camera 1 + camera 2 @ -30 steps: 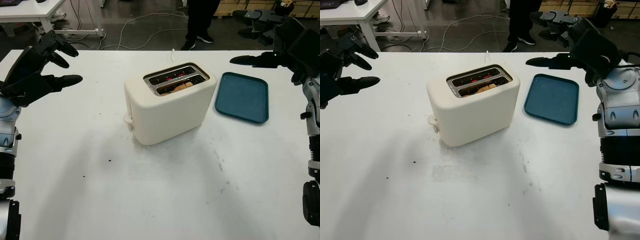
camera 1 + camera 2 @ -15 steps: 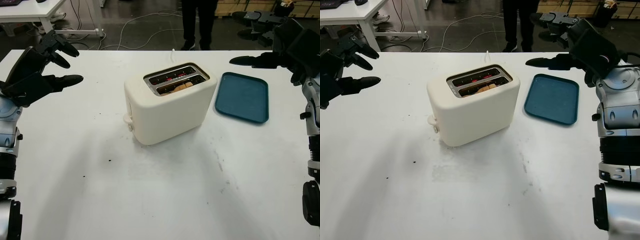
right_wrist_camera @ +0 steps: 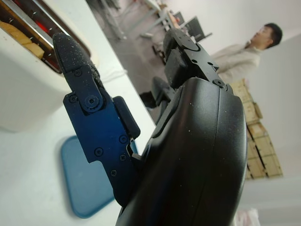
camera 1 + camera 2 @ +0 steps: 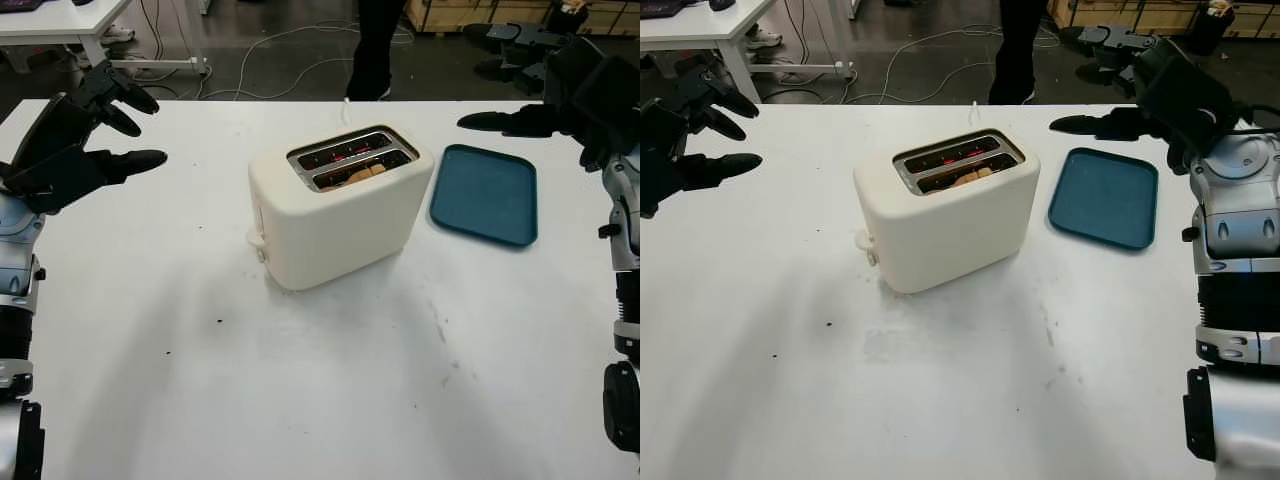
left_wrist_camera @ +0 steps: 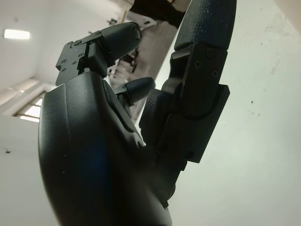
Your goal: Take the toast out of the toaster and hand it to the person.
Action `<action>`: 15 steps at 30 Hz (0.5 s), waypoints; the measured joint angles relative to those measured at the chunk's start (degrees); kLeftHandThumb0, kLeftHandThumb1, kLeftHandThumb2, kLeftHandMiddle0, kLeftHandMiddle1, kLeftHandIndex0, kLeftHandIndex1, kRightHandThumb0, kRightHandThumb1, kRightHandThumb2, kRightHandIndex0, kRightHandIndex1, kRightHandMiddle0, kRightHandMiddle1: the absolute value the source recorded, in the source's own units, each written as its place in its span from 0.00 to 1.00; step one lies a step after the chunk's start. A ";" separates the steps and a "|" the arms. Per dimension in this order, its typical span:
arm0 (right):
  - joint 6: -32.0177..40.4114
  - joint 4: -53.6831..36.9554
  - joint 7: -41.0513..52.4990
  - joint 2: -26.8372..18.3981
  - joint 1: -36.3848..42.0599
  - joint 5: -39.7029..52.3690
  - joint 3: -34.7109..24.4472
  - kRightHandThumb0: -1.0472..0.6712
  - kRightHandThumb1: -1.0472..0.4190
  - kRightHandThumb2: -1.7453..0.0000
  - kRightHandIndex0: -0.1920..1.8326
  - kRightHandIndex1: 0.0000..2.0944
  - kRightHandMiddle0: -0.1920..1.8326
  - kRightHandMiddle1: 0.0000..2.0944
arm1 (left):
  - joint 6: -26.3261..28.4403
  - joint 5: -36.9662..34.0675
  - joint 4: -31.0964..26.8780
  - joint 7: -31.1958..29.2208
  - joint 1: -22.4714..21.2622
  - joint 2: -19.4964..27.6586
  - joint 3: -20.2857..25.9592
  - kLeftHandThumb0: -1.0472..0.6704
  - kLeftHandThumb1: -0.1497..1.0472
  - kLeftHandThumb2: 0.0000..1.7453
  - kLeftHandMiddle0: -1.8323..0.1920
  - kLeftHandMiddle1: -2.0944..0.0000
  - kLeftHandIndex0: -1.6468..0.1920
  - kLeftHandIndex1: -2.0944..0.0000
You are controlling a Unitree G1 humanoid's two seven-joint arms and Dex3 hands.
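White desk point(image 4: 330, 390) surface carries the work items; grey floor with loose white cables point(image 4: 270, 55) lies beyond its far edge.

Cream two-slot plastic toaster point(image 4: 335, 215) stands upright near desk centre, its lever knob point(image 4: 255, 240) facing the near-left side. Glowing red elements show in the far slot. Tan slice of toast point(image 4: 362, 174) sits down inside the near slot, its top edge just visible below the slot rim.

Dark teal rectangular plastic tray point(image 4: 486, 193) lies flat at 3 o'clock from the toaster, near it but apart.

Left hand point(image 4: 70, 140) is raised above the desk at 9 o'clock from the toaster, well apart from it, open and holding nothing.

Right hand point(image 4: 1140, 95) is raised at 2 o'clock from the toaster, over the far edge of the tray, open and holding nothing; one fingertip point(image 4: 480, 121) points toward the toaster.

Person in dark trousers point(image 4: 372, 45) stands on the floor at 12 o'clock, beyond the desk.
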 measured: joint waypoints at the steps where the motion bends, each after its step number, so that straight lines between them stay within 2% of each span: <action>1: 0.00 0.00 0.00 0.00 0.00 0.00 0.00 0.27 0.24 1.00 0.12 0.34 0.30 0.01 | 0.00 0.00 0.00 0.00 0.01 -0.01 0.00 0.00 0.89 0.10 0.91 0.20 0.90 0.27; 15: 0.02 -0.01 0.01 0.00 0.00 0.01 0.01 0.27 0.24 1.00 0.12 0.33 0.30 0.01 | -0.33 0.01 -0.06 0.41 0.04 -0.01 0.00 0.00 0.89 0.10 0.91 0.21 0.90 0.27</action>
